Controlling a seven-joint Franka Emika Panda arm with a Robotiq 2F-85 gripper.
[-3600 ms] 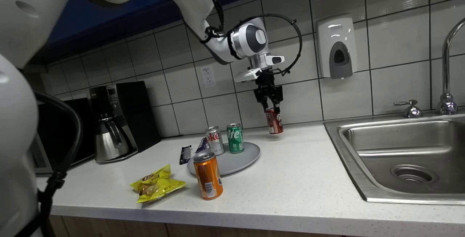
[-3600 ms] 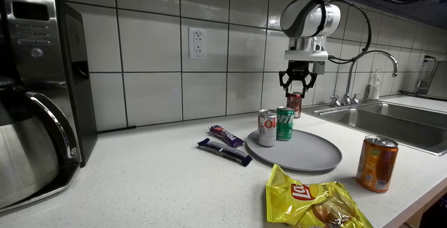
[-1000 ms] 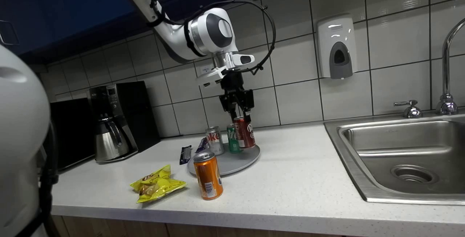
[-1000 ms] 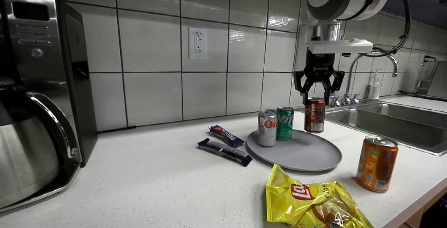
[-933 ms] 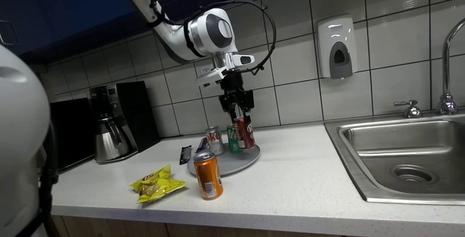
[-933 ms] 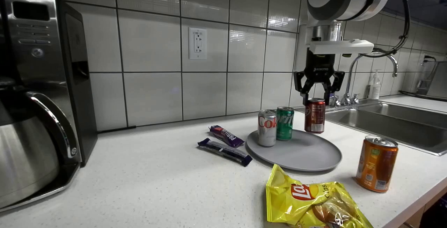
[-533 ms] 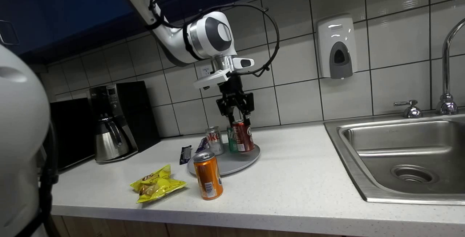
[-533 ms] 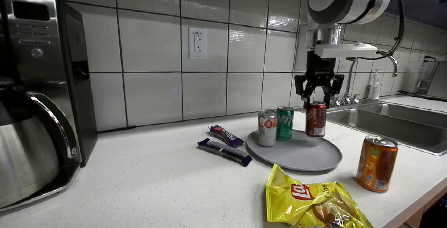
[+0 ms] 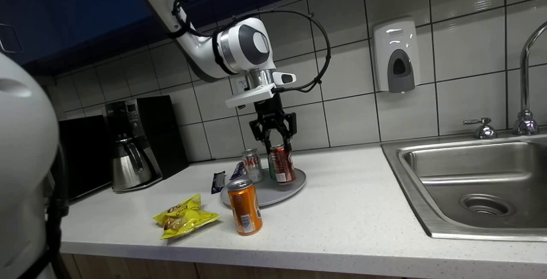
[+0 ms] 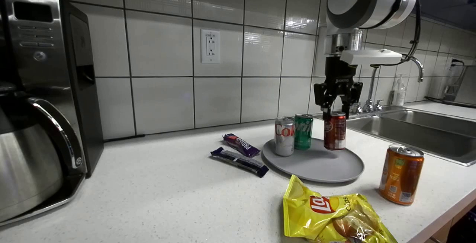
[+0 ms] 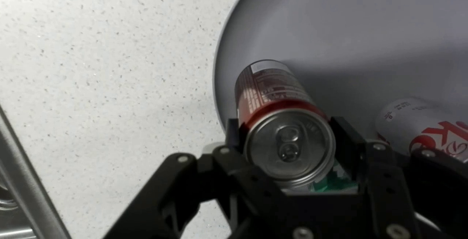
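My gripper [image 9: 278,147] is shut on the upper part of a red soda can [image 10: 335,134], one finger on each side. In the wrist view the silver lid of the red can [image 11: 289,144] lies between the black finger pads [image 11: 345,140]. The can leans a little and is low over the grey plate [image 10: 319,170], near its rim; whether its base touches is hard to tell. On the plate stand a silver Coke can [image 10: 284,138] and a green Sprite can [image 10: 303,133]. The red can mostly hides the green can [image 9: 272,168] in an exterior view.
An orange can [image 9: 244,206] stands in front of the plate, beside a yellow chip bag [image 9: 186,218]. Two dark wrapped bars [image 10: 240,162] lie behind the bag. A coffee maker [image 9: 147,138] stands at the wall; a steel sink [image 9: 487,176] is at the other end.
Earlier the red can was held beyond the plate near the wall; it has come over the plate. During the last second it has sunk lower, still gripped. The other items have not moved.
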